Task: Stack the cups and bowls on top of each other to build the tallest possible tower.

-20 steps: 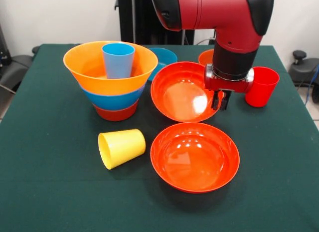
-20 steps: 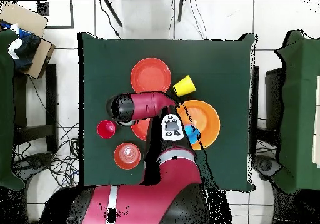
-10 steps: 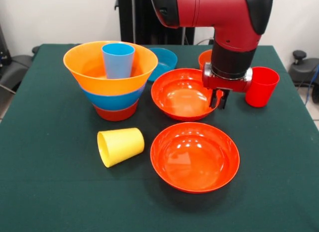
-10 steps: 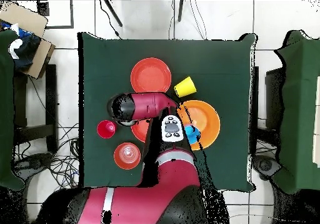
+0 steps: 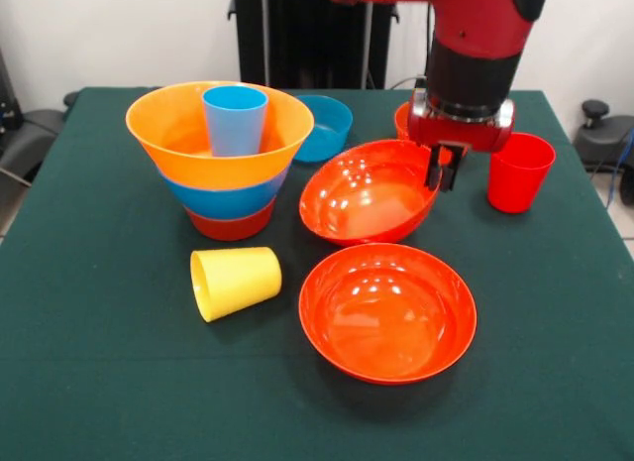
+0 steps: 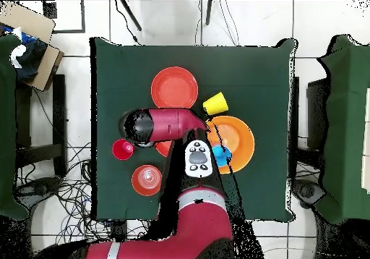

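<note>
Bowls nested as a tower (image 5: 220, 159) stand well to the left of the gripper: a red-orange one at the bottom, a blue one above it, the big orange bowl (image 5: 168, 134) on top, with the light blue cup (image 5: 235, 119) upright inside. Below and left of the gripper, the yellow cup (image 5: 236, 281) lies on its side on the worktop (image 5: 99, 382). A small blue bowl (image 5: 322, 127) sits behind the tower.

Next comes the wide red-orange bowl (image 5: 369, 191), tilted, its right rim raised off the cloth. The gripper (image 5: 440, 167) is clamped on that raised rim, one finger inside and one outside. A second wide red-orange bowl (image 5: 386, 310) rests flat directly below it. The red cup (image 5: 519, 172) stands upright just to the gripper's right; another small red-orange bowl shows partly behind the arm.

Judgement: the step in hand is lifting the gripped bowl. The next move calls for raising it clear of its neighbours, carrying it leftward, and setting it level on the tower, where the standing blue cup may obstruct seating.
</note>
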You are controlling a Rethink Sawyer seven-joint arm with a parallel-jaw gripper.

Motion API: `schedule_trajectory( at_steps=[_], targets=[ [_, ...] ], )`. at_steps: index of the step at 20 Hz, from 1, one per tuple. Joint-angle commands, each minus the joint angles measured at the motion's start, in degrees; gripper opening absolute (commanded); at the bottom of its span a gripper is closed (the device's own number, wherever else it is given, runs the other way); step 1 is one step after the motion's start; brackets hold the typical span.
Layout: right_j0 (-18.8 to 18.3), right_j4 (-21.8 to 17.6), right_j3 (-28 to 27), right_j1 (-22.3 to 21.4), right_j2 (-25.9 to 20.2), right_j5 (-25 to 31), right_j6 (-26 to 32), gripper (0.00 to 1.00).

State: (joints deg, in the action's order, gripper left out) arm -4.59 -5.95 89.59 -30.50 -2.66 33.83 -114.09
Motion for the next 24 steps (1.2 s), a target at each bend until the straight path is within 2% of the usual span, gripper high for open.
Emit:
schedule_trajectory(
  at_steps=[1,12,19,24],
  targets=[
    [2.1,2.7,3.7,-5.0,-0.5,8.2,-7.7,0.0],
    [3.6,4.3,3.6,-6.8,0.9,10.5,-7.4,0.0],
    [3.2,5.7,3.6,-8.8,0.3,13.7,-5.9,0.0],
    [4.0,6.2,4.0,-11.6,0.9,16.6,-6.2,0.0]
  ],
)
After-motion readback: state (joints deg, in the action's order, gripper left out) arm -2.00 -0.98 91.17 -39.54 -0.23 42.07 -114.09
